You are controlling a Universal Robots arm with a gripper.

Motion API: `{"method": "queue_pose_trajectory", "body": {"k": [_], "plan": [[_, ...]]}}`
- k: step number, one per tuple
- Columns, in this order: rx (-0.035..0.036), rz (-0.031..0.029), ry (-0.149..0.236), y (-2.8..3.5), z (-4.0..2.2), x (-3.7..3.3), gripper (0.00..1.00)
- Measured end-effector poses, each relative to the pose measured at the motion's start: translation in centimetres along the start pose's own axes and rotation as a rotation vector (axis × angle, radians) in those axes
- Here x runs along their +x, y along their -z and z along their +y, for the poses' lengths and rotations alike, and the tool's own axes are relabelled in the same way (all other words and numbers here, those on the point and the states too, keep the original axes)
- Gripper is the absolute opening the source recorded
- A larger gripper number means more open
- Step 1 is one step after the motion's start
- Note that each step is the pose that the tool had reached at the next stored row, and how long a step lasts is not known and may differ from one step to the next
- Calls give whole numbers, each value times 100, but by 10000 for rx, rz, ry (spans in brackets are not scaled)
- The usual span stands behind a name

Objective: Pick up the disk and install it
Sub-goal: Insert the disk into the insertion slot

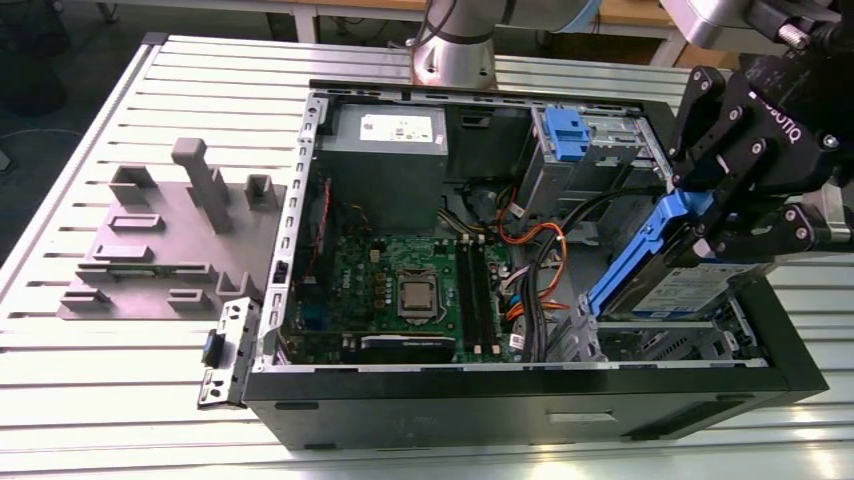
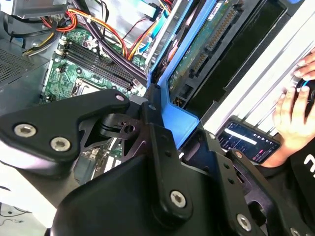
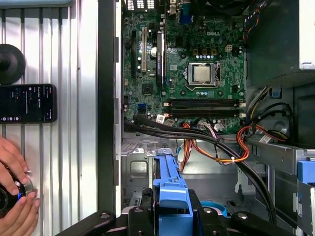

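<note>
The disk (image 1: 677,288) is a silver drive in a blue carrier frame. It hangs tilted, one end raised, over the drive bay (image 1: 627,340) at the corner of the open computer case (image 1: 534,380), on the exterior view's right. My black gripper (image 1: 717,222) is shut on the raised end of the carrier. In the second wrist view the blue carrier (image 2: 178,117) sits between the black fingers (image 2: 157,132), with the disk's green circuit board (image 2: 204,46) beyond. In the first wrist view the carrier (image 3: 170,184) points toward the bay's metal cage.
Inside the case are a green motherboard (image 1: 400,280), a grey power supply (image 1: 387,140), orange and black cables (image 1: 527,250) and a blue latch (image 1: 567,135). A grey fixture (image 1: 160,235) lies on the exterior view's left. A phone (image 3: 27,103) and a person's hands (image 3: 15,191) are beside the case.
</note>
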State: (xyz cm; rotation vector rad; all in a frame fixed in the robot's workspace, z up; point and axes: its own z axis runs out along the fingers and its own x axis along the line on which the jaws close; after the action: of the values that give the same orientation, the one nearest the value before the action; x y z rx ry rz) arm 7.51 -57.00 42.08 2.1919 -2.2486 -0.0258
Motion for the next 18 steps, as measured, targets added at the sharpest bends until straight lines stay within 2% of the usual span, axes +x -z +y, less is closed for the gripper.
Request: {"method": "queue_pose_trajectory", "body": {"k": [5, 6, 8, 14, 15, 16, 17, 18], "plan": [[0, 1, 0, -1, 0, 0, 38], [0, 1, 0, -4, 0, 0, 44], [3, -2, 0, -16, 0, 0, 44], [4, 0, 0, -122, -2, 2, 44], [4, 1, 0, -140, -2, 3, 42], [4, 0, 1, -158, -2, 3, 36], [4, 0, 0, -176, -2, 4, 36], [4, -1, 0, -194, -2, 4, 30]]}}
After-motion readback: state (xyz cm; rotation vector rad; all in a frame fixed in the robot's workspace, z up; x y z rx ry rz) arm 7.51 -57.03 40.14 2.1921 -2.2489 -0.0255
